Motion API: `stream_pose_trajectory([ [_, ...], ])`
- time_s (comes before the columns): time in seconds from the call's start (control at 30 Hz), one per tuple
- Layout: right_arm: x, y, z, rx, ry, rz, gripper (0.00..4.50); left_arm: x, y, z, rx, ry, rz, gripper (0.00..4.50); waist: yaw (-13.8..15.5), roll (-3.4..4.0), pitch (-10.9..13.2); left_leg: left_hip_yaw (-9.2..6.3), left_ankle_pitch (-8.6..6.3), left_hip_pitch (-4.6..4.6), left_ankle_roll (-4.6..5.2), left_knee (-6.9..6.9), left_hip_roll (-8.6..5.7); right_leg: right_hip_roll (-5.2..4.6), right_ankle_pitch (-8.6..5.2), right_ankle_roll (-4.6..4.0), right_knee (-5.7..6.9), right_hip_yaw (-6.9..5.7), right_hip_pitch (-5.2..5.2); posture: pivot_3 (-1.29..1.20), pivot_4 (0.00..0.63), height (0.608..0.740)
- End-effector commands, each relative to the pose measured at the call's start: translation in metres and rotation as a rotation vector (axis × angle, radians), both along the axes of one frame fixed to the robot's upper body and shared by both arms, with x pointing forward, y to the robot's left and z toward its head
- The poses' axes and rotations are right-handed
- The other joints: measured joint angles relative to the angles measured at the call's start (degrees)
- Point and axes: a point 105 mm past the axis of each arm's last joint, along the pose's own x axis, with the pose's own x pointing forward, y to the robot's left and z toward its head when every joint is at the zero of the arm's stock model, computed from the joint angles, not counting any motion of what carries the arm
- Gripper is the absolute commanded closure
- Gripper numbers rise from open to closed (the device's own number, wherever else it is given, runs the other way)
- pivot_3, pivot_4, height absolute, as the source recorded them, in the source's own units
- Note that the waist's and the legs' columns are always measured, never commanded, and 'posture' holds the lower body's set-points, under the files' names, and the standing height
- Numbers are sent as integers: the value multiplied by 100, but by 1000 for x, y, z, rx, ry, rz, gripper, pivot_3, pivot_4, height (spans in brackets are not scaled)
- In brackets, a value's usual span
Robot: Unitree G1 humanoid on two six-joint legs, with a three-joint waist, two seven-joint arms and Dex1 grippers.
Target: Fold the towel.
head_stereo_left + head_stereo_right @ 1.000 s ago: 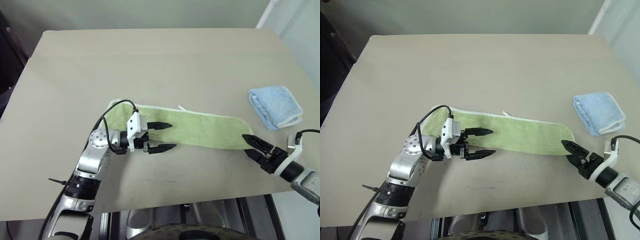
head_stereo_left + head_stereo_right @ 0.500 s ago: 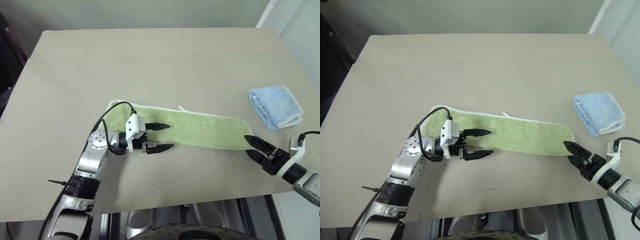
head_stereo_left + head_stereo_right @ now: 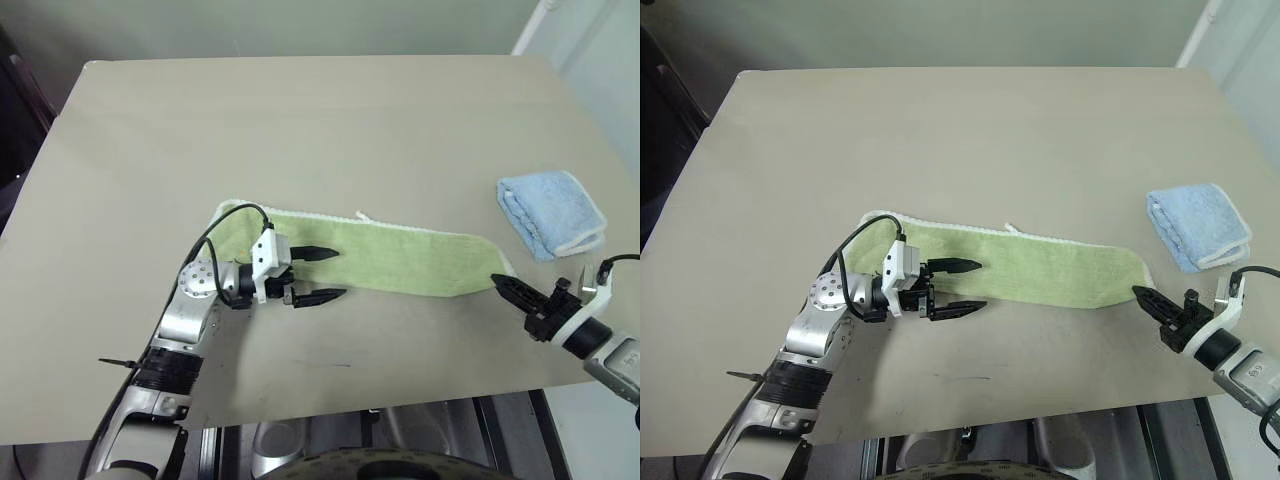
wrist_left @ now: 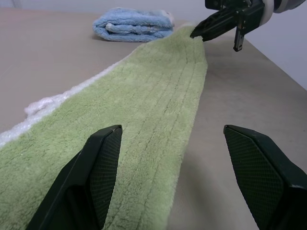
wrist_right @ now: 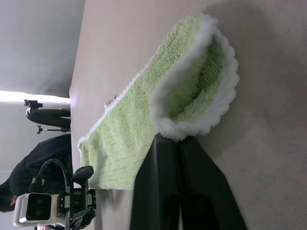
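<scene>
Along the tabletop (image 3: pixel 300 120) the towel (image 3: pixel 400 258) runs left to right: my right jaws (image 3: pixel 503 288) pinch its right end, my left jaws (image 3: pixel 318 274) gape empty over its left half.

The light green towel (image 3: pixel 385 258) lies folded in a long flat strip (white stitched edging, small loop) across the table.

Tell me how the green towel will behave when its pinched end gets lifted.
The towel looks like soft terry lying in a long folded strip, so it will probably droop and trail rather than rise stiffly. Its end curls limply where the right gripper is shut on it. The layers may separate, since the open left gripper pins nothing.
</scene>
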Motion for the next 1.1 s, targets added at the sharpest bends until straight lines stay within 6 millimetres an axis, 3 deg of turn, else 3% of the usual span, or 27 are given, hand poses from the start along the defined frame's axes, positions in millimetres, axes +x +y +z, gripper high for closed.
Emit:
stream_pose_trajectory([
  [0.03, -1, 0, 5, 5, -23, 1, 4473, 3, -2, 9, -19, -46, -11, 846, 0, 0, 0, 0, 0, 0, 0, 0, 0, 0, 0, 0, 0, 0, 0, 0, 150, 703],
  [0.2, -10, -1, 7, -19, -22, 33, 4473, 8, -3, 18, -72, -44, 8, 846, 5, 1, 0, 1, 0, -1, 0, 1, 0, 0, 0, 1, 0, 0, 1, 0, 150, 703],
  [0.4, -13, -24, 18, -71, -46, -27, 4473, 19, -3, 19, -48, -76, 50, 846, 3, 7, 2, 3, 0, 0, 0, 2, 0, 0, 0, 2, 0, 2, 2, 0, 150, 703],
  [0.5, -8, -25, 42, -120, -142, -9, 4473, 26, -4, 31, -93, -81, 73, 846, 5, 11, 4, 4, 0, -2, 0, 2, 0, 0, 0, 3, 0, 2, 1, 0, 150, 703],
  [0.6, -5, -3, 66, -169, -246, 103, 4473, 32, -4, 38, -109, -98, 92, 846, -3, 14, 5, 6, 0, -1, 1, 3, 0, 0, 1, 3, 0, 2, 2, 0, 150, 703],
  [0.77, 1, 42, 85, -253, -360, 302, 4473, 47, -9, 46, -77, -118, 141, 846, -27, 14, 5, 7, 1, 4, 2, 1, 0, 2, 4, 4, 0, 1, 5, 0, 150, 703],
  [0.97, 10, 77, 77, -339, -402, 455, 4473, 69, -3, 41, 36, -148, 278, 846, -11, 16, 5, 10, 2, 6, 4, 3, 0, 0, 35, 56, -1, 0, 5, 0, 150, 703],
  [1.1, 16, 95, 75, -346, -422, 537, 4473, 81, 4, 48, 5, -151, 353, 846, -9, 17, 6, 11, 3, 5, 5, 3, 1, -1, 44, 41, -1, 1, 1, 0, 150, 703],
])
